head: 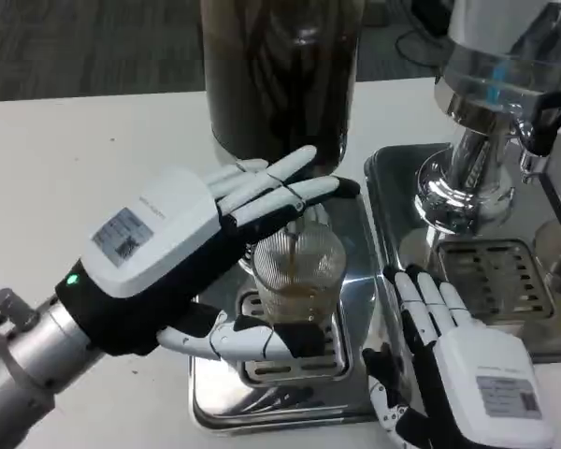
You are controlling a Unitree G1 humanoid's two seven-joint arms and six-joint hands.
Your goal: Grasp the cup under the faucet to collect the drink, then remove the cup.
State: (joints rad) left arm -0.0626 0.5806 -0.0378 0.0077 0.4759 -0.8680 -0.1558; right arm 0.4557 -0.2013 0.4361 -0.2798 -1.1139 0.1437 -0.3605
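Step in hand: collecting the drink. The left hand (192,257) is at the faucet above the cup (297,273), thumb lower down on the near side, the other fingers reaching over and past the rim toward the dispenser. The cup stands upright on the grate of the left drip tray (290,398), at the tray's middle, under the dark drink dispenser (280,75). The faucet itself is hidden behind the fingers. Brown liquid lies in the cup's lower part, so filling appears under way or nearly done.

Right hand (453,360): holds nothing, fingers straight and slightly apart, resting at the near left corner of the right drip tray (542,351).

Next move, as judged: once the flow is finished, grasp the cup, lift it level and draw it toward the table's near edge, clear of the faucet, without tipping.

Count:
- cups: one
- dispensers: two, the dark one and a clear-and-chrome one (491,103) at the table's far right
- drip trays: two
- hands: two
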